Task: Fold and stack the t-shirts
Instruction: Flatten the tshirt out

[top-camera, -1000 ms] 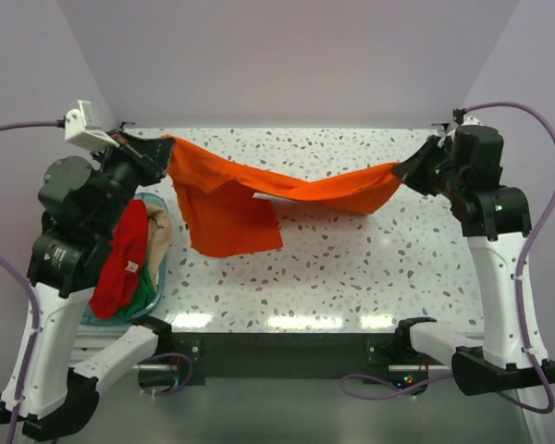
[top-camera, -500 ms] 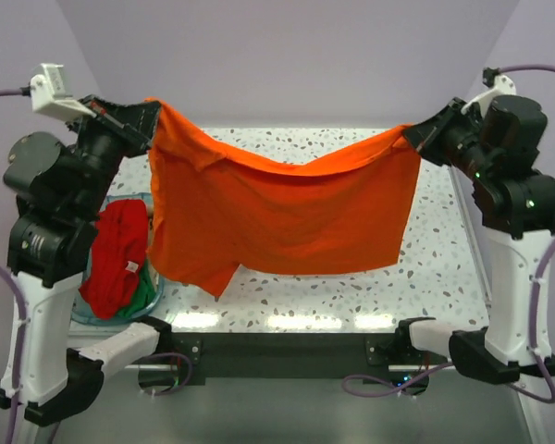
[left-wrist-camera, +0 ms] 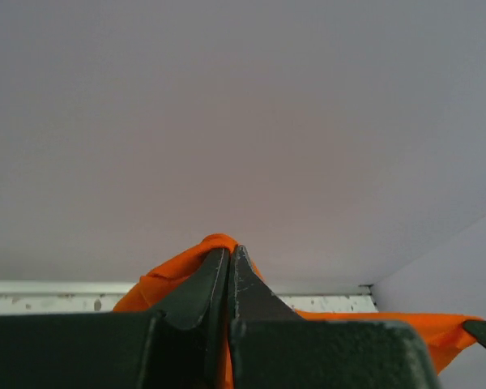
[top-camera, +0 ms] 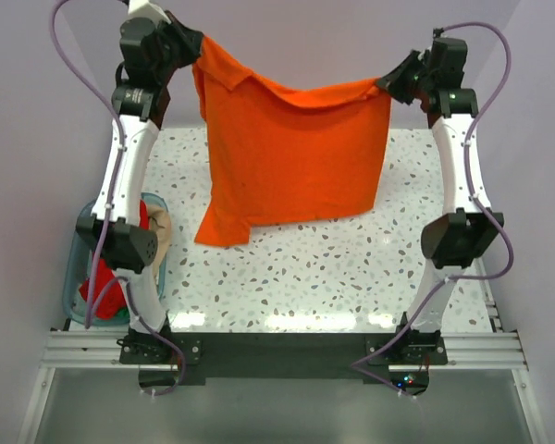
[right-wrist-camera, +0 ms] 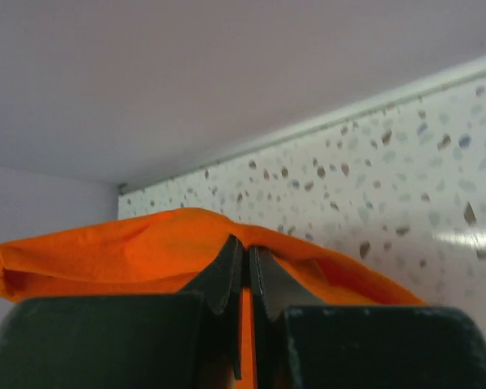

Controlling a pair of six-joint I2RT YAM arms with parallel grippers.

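Orange tee (top-camera: 291, 153) aloft; red tee (top-camera: 100, 279) L

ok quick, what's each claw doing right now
Left claw: closed, holding the bright orange cloth t-shirt by an upper corner.
Right claw: closed, holding the same t-shirt's other upper corner.

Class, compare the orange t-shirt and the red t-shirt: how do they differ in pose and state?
The orange t-shirt hangs spread out; the red t-shirt lies bunched in the teal tub. The left pincer and right pincer grip the orange t-shirt; nothing holds the red t-shirt. Both are unfolded.
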